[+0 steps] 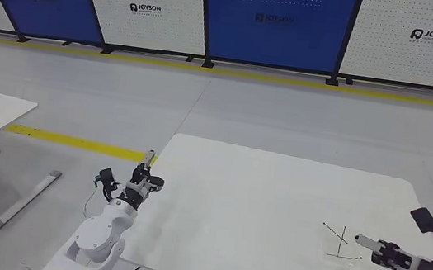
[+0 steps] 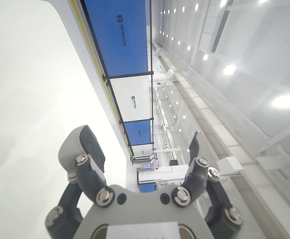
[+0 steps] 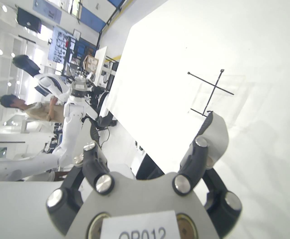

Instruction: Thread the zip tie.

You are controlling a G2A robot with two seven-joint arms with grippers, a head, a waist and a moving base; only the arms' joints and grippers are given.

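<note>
Black zip ties [image 3: 215,86] lying crossed on the white tabletop [image 1: 275,193], toward its right near side. Just beside them, right end effector [image 1: 358,238], released, fingers spread, gripping nothing. At the tabletop's left edge, well apart from the ties, left end effector [image 2: 140,135], likewise released and empty.

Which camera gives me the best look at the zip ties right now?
The right wrist view: the zip ties lie near, as distinct black strips, two crossed and a third beside them. The top view shows them as faint hairlines on the table, right side. The left wrist view faces the wall panels.
</note>
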